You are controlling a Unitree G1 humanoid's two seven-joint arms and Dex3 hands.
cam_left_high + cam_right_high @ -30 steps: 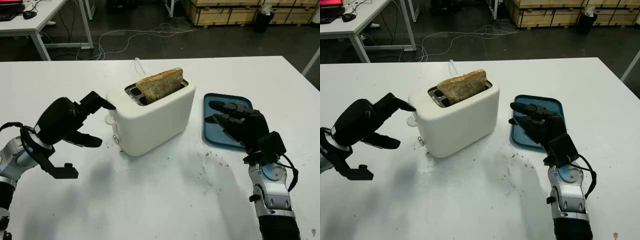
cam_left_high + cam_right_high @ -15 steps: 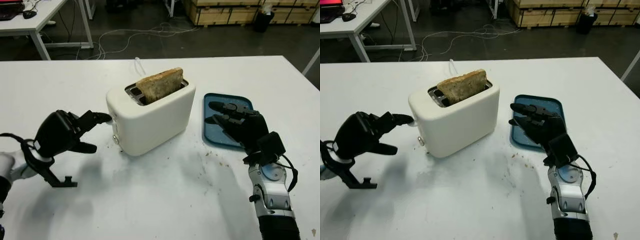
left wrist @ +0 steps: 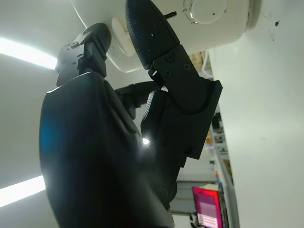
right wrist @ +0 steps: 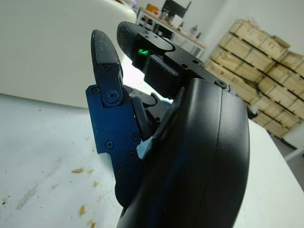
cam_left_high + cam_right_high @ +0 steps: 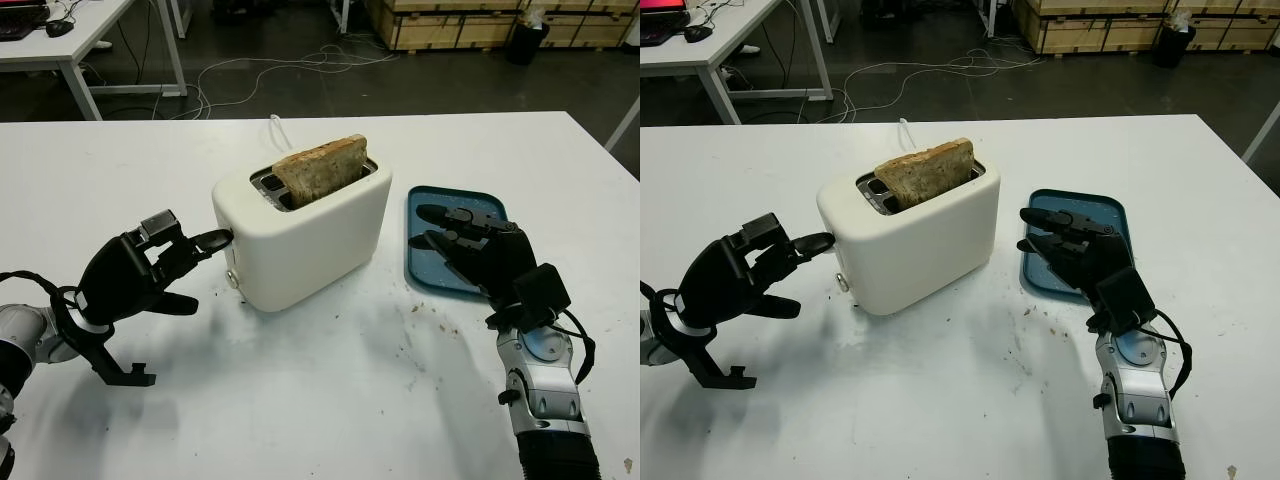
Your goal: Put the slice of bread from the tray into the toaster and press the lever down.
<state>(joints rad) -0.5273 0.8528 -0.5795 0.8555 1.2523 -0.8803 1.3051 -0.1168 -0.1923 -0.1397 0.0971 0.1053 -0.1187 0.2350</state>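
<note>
From the left eye view, the slice of bread (image 5: 320, 170) is already standing in the near slot of the white toaster (image 5: 305, 235) at the middle of the table (image 5: 330, 400), still poking well above the top. So the step in hand looks like the lever press. The left hand (image 5: 150, 272) is reaching in at the toaster's left end, one finger stretched out with its tip at the lever (image 5: 222, 240), holding nothing. The next move likely calls for that fingertip to sit on top of the lever and push straight down until it latches.

In the right eye view, the right hand (image 5: 1077, 250) is hovering open over the near part of the blue tray (image 5: 1102, 212), to the right of the toaster, and is carrying nothing. Crumbs are lying on the table near the tray's left edge.

The left wrist view is showing two black fingertips (image 3: 147, 28) close under the toaster's end wall, beside a round white knob (image 3: 209, 9).

The right wrist view is showing the right hand's fingers (image 4: 107, 59) extended, nothing between them, with the toaster's white side behind.

The bread is looking browned and rough, mottled tan with darker patches, leaning a little in the slot.
</note>
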